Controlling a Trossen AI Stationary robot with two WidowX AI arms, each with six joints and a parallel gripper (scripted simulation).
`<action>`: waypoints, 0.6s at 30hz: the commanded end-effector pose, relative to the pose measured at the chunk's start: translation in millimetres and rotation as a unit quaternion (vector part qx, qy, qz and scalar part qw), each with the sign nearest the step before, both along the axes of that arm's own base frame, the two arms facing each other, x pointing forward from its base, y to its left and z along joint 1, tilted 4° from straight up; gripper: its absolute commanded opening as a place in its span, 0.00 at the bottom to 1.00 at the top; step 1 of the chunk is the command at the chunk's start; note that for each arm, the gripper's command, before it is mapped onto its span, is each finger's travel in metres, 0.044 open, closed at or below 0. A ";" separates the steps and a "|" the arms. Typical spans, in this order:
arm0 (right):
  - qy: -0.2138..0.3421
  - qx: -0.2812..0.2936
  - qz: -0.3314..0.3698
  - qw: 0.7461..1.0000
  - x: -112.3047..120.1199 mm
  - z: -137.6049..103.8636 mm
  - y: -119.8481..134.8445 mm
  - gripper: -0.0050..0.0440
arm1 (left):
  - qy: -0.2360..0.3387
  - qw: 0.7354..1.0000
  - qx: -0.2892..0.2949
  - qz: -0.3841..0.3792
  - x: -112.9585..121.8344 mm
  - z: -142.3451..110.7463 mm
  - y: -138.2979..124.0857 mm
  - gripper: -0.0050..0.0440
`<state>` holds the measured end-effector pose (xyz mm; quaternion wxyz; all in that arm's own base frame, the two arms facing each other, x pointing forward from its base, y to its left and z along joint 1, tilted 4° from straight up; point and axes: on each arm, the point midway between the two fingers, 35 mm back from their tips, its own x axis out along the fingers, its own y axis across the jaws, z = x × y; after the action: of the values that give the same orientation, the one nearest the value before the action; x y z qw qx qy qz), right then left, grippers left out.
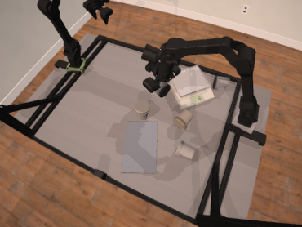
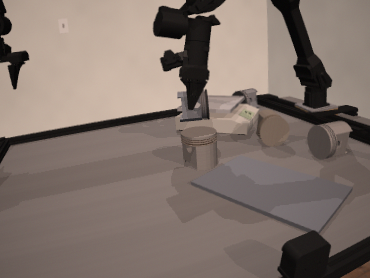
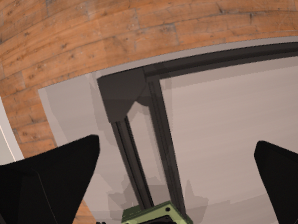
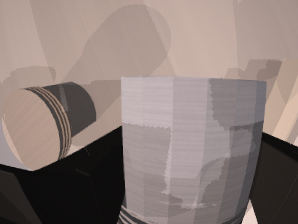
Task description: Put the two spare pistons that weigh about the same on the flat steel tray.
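Observation:
My right gripper [image 1: 160, 86] is shut on a grey piston [image 4: 189, 163] and holds it in the air next to the scale, above the bench; the held piston also shows in the exterior view [image 2: 196, 106]. One piston [image 1: 142, 109] stands upright just beyond the flat steel tray [image 1: 139, 146]. Two pistons lie on their sides right of the tray, one nearer the scale [image 1: 182, 119] and one nearer the front [image 1: 185, 149]. Another piston [image 1: 221, 82] sits by the far right frame rail. My left gripper [image 1: 99, 10] is open and empty, high above the far left corner.
A white scale [image 1: 191, 86] with a green display stands at the back right, close to my right gripper. A black frame [image 1: 228, 135] runs around the bench. The left arm's base [image 1: 75, 65] is at the far left rail.

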<state>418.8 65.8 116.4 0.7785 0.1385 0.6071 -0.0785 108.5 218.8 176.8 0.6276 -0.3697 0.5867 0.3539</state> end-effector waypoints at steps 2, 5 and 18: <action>-0.017 0.003 -0.001 1.000 2.9 16.7 0.8 0.43 | -0.002 1.000 -0.002 -0.002 0.4 0.0 -0.6 1.00; -0.018 0.003 0.000 1.000 3.0 17.7 0.8 0.43 | -0.002 1.000 -0.002 -0.002 0.4 0.0 -0.6 1.00; -0.024 0.004 0.000 1.000 4.2 23.9 1.2 0.43 | -0.002 1.000 -0.002 -0.002 0.4 0.0 -0.6 1.00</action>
<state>420.5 66.2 128.6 0.7842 0.1404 0.5996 -0.0761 108.5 218.8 176.8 0.6276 -0.3697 0.5867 0.3539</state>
